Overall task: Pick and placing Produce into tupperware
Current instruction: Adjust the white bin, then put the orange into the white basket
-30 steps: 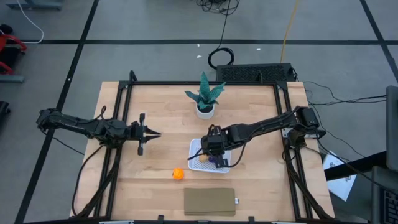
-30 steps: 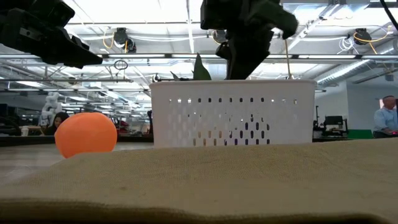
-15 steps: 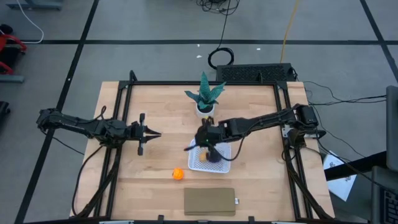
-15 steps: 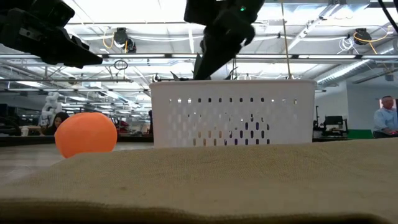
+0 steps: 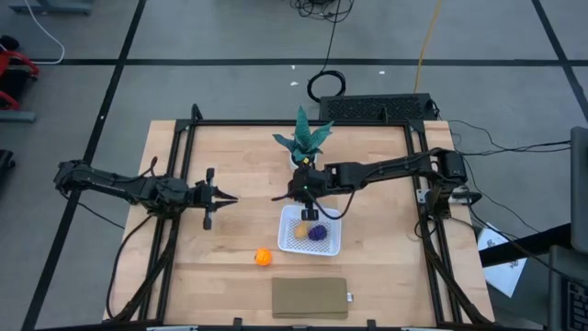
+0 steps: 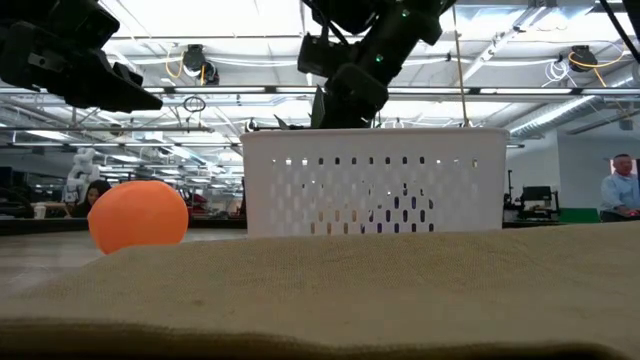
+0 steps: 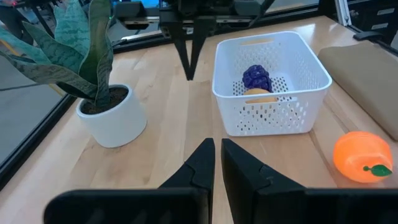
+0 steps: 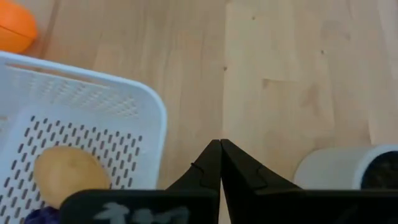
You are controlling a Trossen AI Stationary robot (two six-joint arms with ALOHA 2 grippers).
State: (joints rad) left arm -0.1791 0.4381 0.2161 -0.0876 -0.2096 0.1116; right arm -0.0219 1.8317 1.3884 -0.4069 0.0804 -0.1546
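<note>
The white perforated tupperware (image 5: 310, 230) holds the tan-yellow oval (image 5: 302, 232) and dark purple lump (image 5: 318, 233); the orange ball (image 5: 263, 257) lies outside, well beyond the right gripper (image 5: 279, 197); that gripper, closed and empty, has drawn back from above the container toward the potted plant (image 5: 302, 142); left gripper (image 5: 230, 197) near-closed, empty, unmoved.

text: none legible | labels: none | brands: none | numbers: none
</note>
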